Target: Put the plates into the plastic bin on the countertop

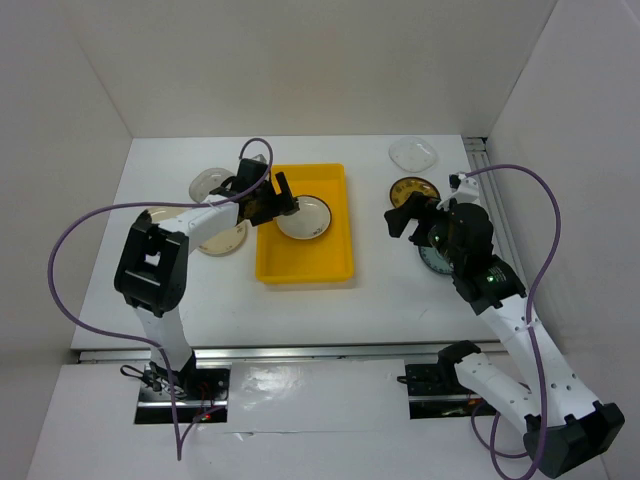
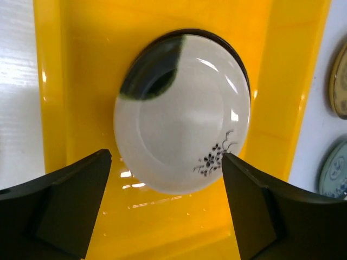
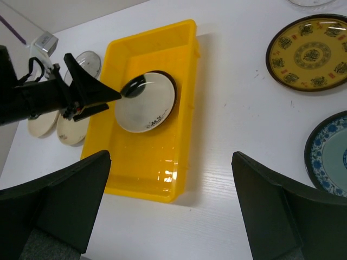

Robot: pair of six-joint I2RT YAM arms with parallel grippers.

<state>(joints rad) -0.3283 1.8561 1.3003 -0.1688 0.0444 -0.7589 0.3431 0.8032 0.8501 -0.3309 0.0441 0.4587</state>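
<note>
The left pincer [image 2: 167,160] is hovering with its fingers spread wide and gripping nothing. The cream plate [image 2: 181,114] with the dark patch is lying below and between them on the floor of the yellow bin [image 2: 76,81]. In the top view it is sitting in the bin's 12 o'clock half. A thin gap seems to be showing on each side of the plate, though contact at the rim cannot be ruled out.

The step in hand is most likely the let-go and pull-away. To do it well, the pincer should be rising straight up before swinging back toward 9 o'clock. That way neither finger is catching the plate's rim or the bin's raised wall, which is standing close on that side.

The right pincer [image 3: 171,158] is likewise hanging open and empty above the desk [image 1: 400,300], at the bin's 3 o'clock. Just past it, the dark brown plate [image 3: 310,53] with gold pattern and a blue-patterned plate [image 3: 331,154] are lying flat and apart. A clear plate [image 1: 412,152] is resting toward 1 o'clock, near the far wall. At the bin's 9 o'clock, pale plates [image 1: 225,240] are lying close together beside the left arm.

The bin's 6 o'clock half is showing bare floor, leaving room for more plates. White walls are closing in at 9, 12 and 3 o'clock, so wide swings look risky there.
</note>
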